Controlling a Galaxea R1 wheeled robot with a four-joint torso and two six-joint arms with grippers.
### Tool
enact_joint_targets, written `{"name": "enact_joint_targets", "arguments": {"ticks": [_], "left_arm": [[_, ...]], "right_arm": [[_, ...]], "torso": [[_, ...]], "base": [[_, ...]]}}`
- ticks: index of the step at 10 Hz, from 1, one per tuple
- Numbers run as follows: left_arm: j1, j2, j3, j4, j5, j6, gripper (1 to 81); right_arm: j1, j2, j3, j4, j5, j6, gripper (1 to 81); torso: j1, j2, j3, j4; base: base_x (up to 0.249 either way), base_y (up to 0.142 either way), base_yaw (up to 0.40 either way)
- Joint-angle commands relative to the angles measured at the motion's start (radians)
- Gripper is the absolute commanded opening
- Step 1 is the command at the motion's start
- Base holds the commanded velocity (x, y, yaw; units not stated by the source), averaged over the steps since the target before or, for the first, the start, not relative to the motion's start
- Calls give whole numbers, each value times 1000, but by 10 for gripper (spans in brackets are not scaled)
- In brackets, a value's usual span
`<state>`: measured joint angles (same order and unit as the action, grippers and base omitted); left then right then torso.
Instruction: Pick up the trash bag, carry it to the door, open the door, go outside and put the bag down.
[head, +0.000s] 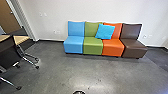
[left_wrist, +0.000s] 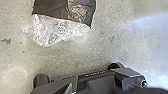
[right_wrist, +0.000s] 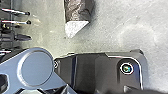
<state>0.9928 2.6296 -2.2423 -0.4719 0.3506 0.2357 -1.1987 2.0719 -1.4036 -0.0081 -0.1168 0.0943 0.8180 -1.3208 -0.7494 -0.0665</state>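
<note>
Trash bag (left_wrist: 60, 27) is showing dark and silvery against the floor (head: 75, 70) near the robot's base (right_wrist: 105, 72) (colourful seats (head: 92, 46) are lining the wall (head: 112, 10), btw). Can't tell whether either end effector is gripping anything.

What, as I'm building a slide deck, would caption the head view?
Blue, green, orange and brown seats along a pale wall, a blue cushion across green and orange.

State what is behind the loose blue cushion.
Behind the loose blue cushion, parts of the green backrest and orange backrest show; the areas it covers cannot be seen.
</note>
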Motion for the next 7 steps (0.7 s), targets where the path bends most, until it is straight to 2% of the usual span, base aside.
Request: {"name": "enact_joint_targets", "arguments": {"ticks": [1,2,3,4,5,7], "left_arm": [[-134,-12,-29,-19,97,-4,811],[-148,0,-60,-19,102,-4,811],[-163,23,-104,-16,126,-4,811],[-177,46,-149,-14,140,-4,811],[-194,66,-193,-17,163,-4,811],[-225,87,-237,-17,192,-4,811]], "right_arm": [[104,-62,37,40,-107,2,811],[115,-68,48,39,-107,2,811],[121,-73,51,39,-109,4,811],[124,-73,48,39,-109,4,811],[130,-71,48,40,-115,4,811],[152,-71,52,59,-135,4,811]], "torso": [[62,-96,0,0],[85,-134,-65,0],[106,-167,-67,0],[124,-196,-106,0],[142,-225,-36,0],[175,-279,-88,0]], "base": [[0,0,0],[0,0,0],[0,0,0],[0,0,0],[0,0,0],[0,0,0]]}}
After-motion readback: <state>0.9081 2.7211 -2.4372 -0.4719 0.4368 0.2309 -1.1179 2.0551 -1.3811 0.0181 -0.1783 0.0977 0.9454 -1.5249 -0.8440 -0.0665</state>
